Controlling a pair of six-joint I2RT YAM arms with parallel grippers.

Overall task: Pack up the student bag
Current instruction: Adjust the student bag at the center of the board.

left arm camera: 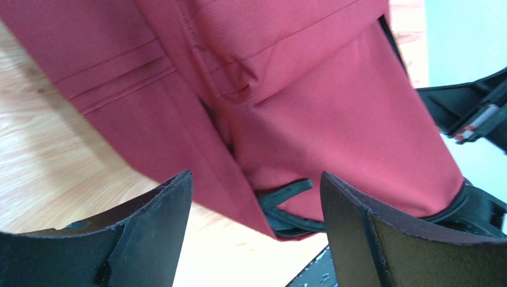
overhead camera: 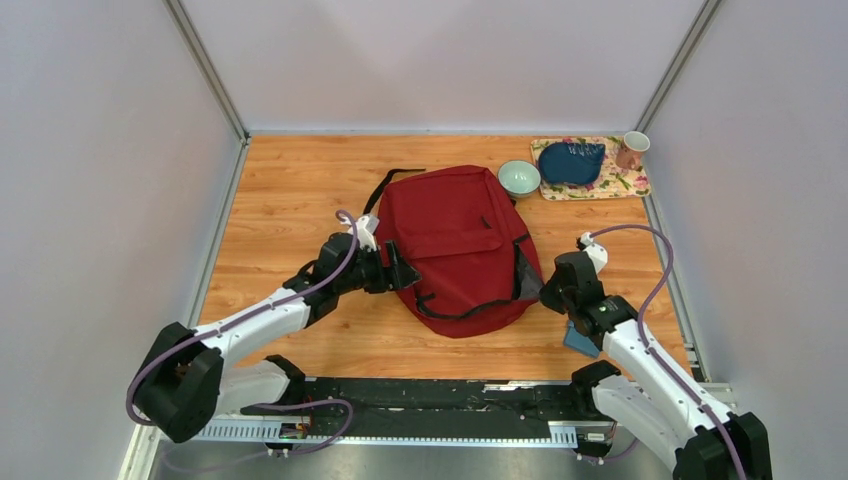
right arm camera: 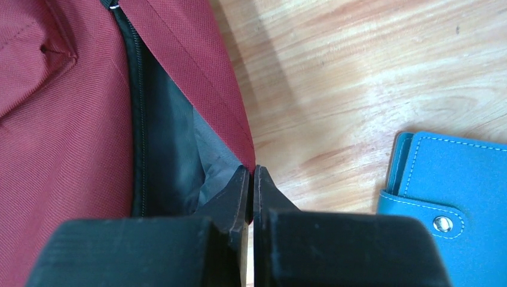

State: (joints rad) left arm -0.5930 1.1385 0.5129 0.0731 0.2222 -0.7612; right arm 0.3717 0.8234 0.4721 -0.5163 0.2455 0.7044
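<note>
The student bag (overhead camera: 455, 240), dark red with black zippers, lies flat in the middle of the wooden table. My left gripper (overhead camera: 405, 272) is at its left edge, open. In the left wrist view the bag (left arm camera: 335, 107) fills the top, and its zippered corner sits between the wide-apart fingers of the left gripper (left arm camera: 256, 174). My right gripper (overhead camera: 545, 293) is at the bag's right side. In the right wrist view it (right arm camera: 252, 169) is shut, with the red edge of the bag's (right arm camera: 60, 119) unzipped opening pinched at its tips. Grey lining shows inside.
A blue wallet (right arm camera: 454, 191) lies on the table just right of the right gripper, partly under the right arm (overhead camera: 580, 338). At the back right stand a pale green bowl (overhead camera: 519, 177) and a floral tray (overhead camera: 625, 185) with a dark blue pouch (overhead camera: 571, 161) and a pink mug (overhead camera: 631, 150).
</note>
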